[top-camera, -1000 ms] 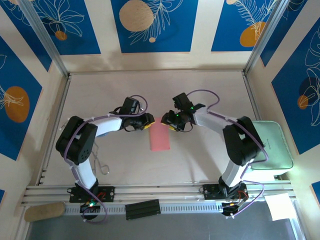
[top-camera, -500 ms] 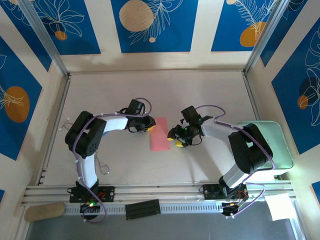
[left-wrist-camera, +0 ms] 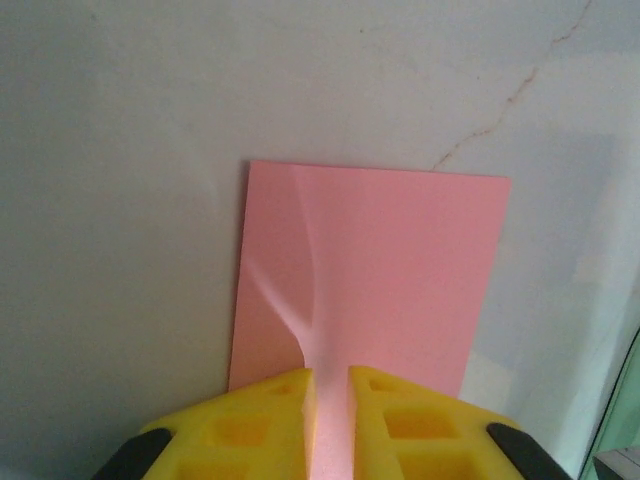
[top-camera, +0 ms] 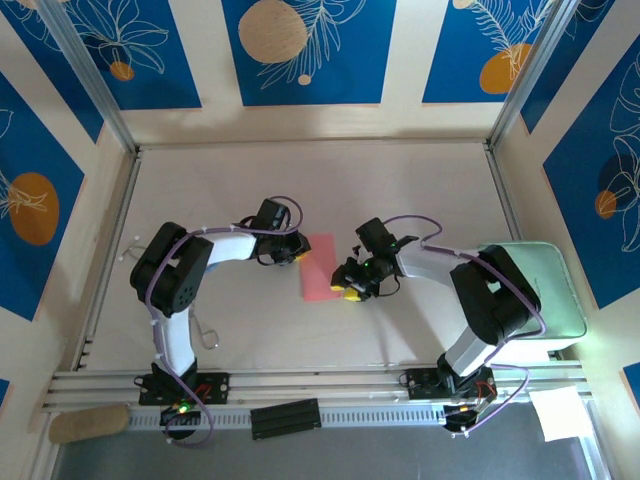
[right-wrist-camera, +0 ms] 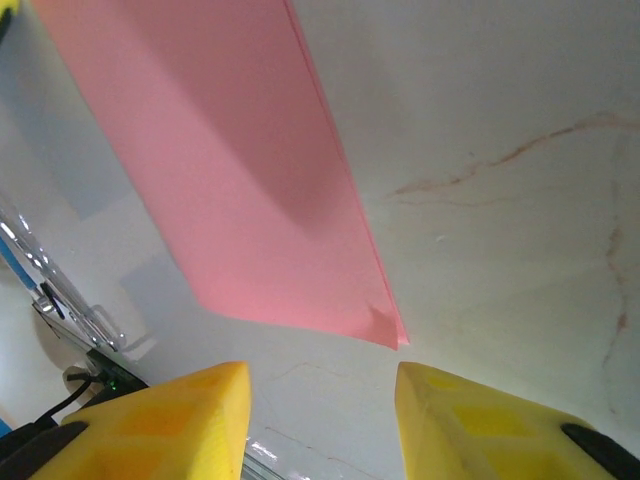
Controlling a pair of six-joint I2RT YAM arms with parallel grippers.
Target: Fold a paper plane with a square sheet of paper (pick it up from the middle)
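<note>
DESK: Where does the fold stand?

OPERATOR: Early, by my reading. The square sheet of paper (top-camera: 320, 268) lies on the table (top-camera: 420, 190) between my two tools as a pink oblong, taller than wide. At the corner nearest my right gripper (right-wrist-camera: 320, 385) I see two layers, edge on edge. I judge that to be the first halving fold and no more. There is no pointed nose and no wings, so nothing like a paper plane yet. Every slanted crease is left to do.

DESK: And the tools?

OPERATOR: My left gripper (left-wrist-camera: 328, 385) is drawn narrow on the sheet's edge, its yellow fingers (left-wrist-camera: 250, 430) pinching a strip of pink between them. Just ahead of their tips the paper buckles up in a curved ridge. My right gripper stands fairly wide and holds nothing; the sheet's corner lies just ahead of its tips, touching neither.

DESK: Anything in the way?

OPERATOR: Between the tools, nothing but the sheet. A pale green tray (top-camera: 560, 300) sits well behind my right gripper, just beside the right arm (top-camera: 490, 290). A white paper sheet (top-camera: 560, 413) lies farther back, past the base rail (top-camera: 330, 385). Both are well apart from the work. My worry is the ridge: I think a hard pinch there could set a stray crease.
</note>
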